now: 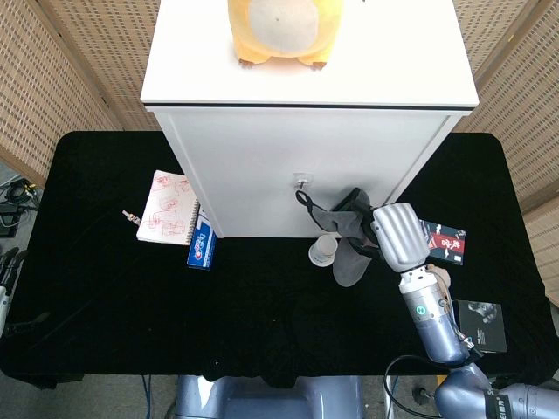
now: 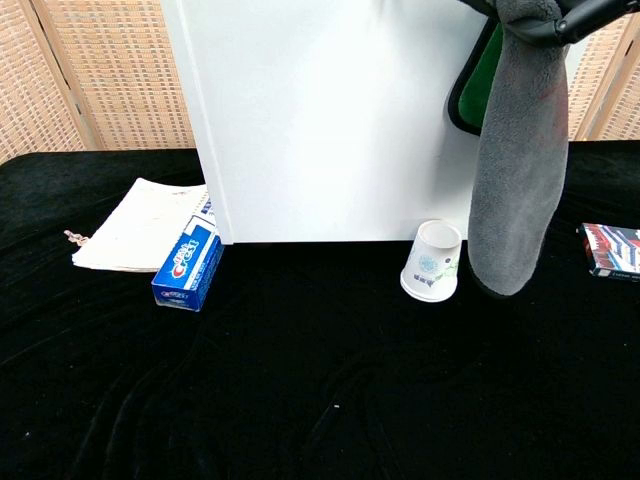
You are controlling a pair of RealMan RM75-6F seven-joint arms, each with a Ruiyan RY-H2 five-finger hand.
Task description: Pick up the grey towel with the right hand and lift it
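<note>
The grey towel (image 2: 520,170) hangs in a long fold from my right hand (image 1: 397,236), its lower end just above the black table (image 2: 300,400) beside a paper cup (image 2: 432,261). In the head view the towel (image 1: 349,262) shows as a grey bundle under the hand's fingers, in front of the white cabinet (image 1: 306,166). A green patch with a black edge (image 2: 478,75) shows behind the towel's top. In the chest view only dark fingers (image 2: 585,15) at the top edge show of the right hand. My left hand is out of the chest view but shows at the left edge of the head view.
A notebook (image 1: 166,218) and a blue toothpaste box (image 1: 202,247) lie left of the cabinet. A card box (image 1: 444,242) and a dark box (image 1: 482,325) lie at the right. A hook (image 1: 301,182) sticks out of the cabinet front. A yellow plush toy (image 1: 279,30) sits on top.
</note>
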